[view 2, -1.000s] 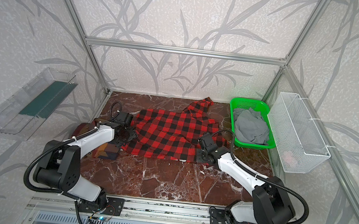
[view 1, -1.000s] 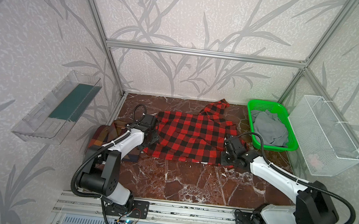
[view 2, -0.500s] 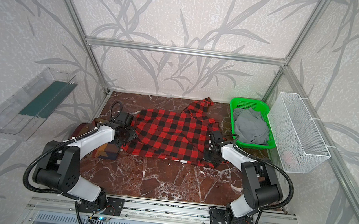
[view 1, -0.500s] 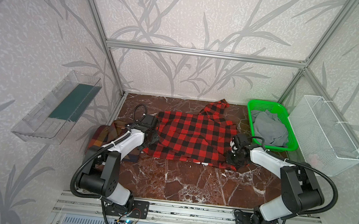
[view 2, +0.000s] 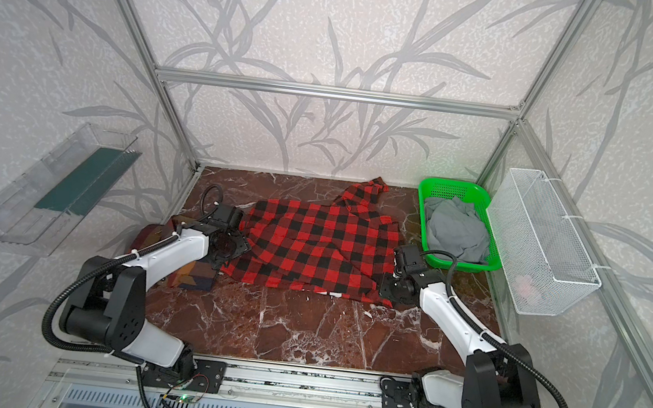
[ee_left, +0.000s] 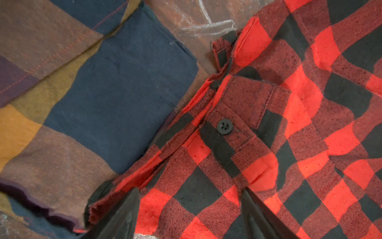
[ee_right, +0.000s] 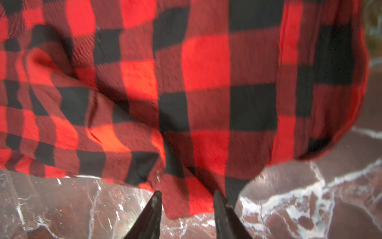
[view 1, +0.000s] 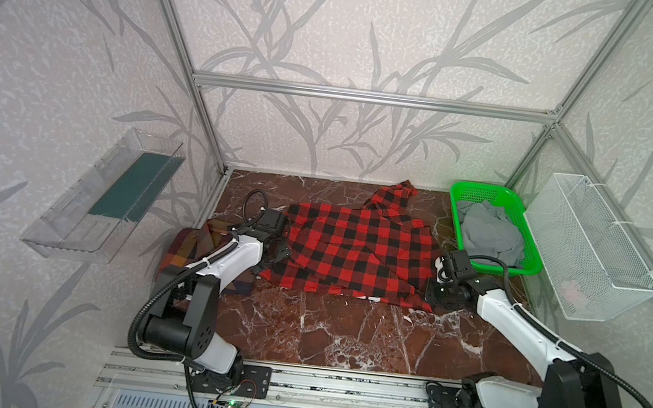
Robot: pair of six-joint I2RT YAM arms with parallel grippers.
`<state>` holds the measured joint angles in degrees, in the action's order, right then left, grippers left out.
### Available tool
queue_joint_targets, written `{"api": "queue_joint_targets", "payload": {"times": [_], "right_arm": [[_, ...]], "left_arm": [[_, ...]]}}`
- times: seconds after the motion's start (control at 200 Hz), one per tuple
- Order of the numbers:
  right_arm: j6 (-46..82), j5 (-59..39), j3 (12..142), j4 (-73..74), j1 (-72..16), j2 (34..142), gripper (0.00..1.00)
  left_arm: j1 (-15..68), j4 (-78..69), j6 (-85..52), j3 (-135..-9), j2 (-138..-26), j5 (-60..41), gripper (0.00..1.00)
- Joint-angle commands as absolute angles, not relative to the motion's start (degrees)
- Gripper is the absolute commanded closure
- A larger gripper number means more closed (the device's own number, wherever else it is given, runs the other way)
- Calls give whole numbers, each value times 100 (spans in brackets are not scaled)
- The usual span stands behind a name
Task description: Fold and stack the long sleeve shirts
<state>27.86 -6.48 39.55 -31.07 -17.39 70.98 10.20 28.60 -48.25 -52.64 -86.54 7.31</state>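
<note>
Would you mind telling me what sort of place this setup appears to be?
Likely a robot lab cell, not a home: an aluminium frame with wallpapered panels, left arm and right arm mounted on a rail.

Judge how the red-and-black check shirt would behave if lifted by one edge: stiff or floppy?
Probably floppy: the red-and-black shirt lies in soft wrinkles and overlapping folds on the marble table. Likely to drape and trail, since one sleeve sprawls loose toward the back wall. Probably not slippery: the left wrist view shows a coarse twill weave.
</note>
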Motion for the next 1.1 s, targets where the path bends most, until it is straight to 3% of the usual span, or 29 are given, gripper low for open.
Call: {"api": "queue_joint_targets", "payload": {"times": [0.0, 0.655, 1.005, 1.1], "right_arm": [[2923, -708, 3717, -3208, -1828, 6906, 62], [2929, -1494, 3816, -1993, -2202, 7021, 64], [3017, -1386, 3603, -1884, -2206, 7054, 64], [3082, -1430, 3520, -1760, -2210, 7176, 64]], "left_arm": [[1048, 2804, -4922, -5264, -8724, 800, 23], [1590, 2827, -5272, -5938, -9249, 1261, 21], [1617, 2647, -5282, -5946, -9561, 1271, 43], [1630, 2641, -5249, -5923, -9503, 1303, 56]]}}
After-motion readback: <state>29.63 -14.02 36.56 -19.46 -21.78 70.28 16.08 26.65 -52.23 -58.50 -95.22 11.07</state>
